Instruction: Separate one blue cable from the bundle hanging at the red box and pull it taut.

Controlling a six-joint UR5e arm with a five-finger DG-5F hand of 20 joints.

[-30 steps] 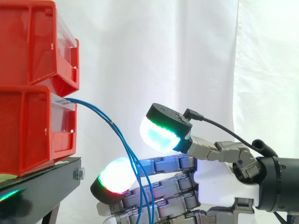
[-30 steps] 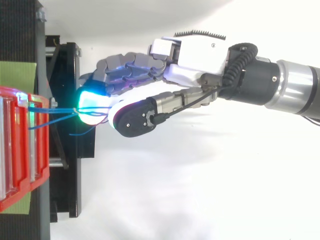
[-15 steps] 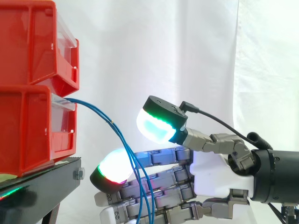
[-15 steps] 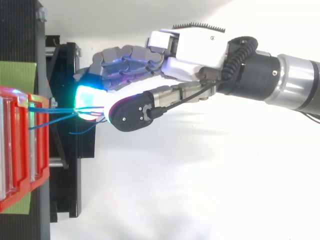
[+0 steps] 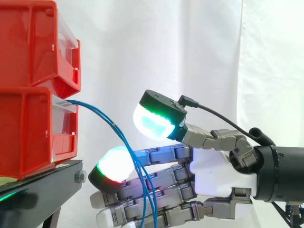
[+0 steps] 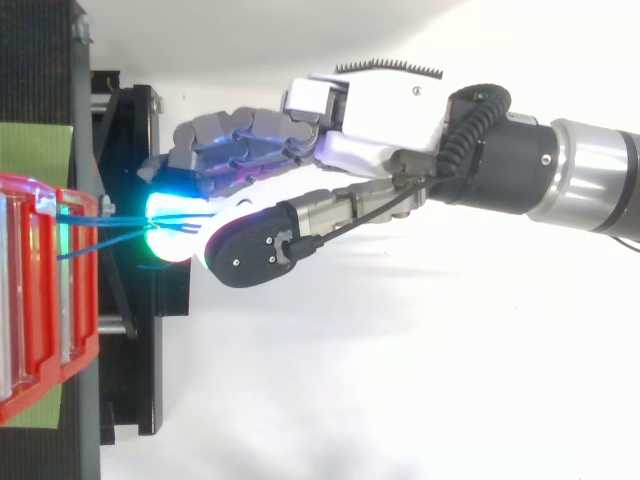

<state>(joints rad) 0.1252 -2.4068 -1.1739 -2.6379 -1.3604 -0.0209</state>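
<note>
Beside the red box (image 5: pixel 33 128), the hand (image 5: pixel 211 173) lies open, straight fingers (image 5: pixel 161 154) among thin, limp-looking blue cables (image 5: pixel 115 126), likely best pinched singly mid-span.

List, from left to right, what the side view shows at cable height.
stacked red bins → blue cables leaving the lower bin → hand, fingers stretched toward the cables

grey-and-white hand (image 5: pixel 216 171), glowing pads (image 5: pixel 152 124)
</note>
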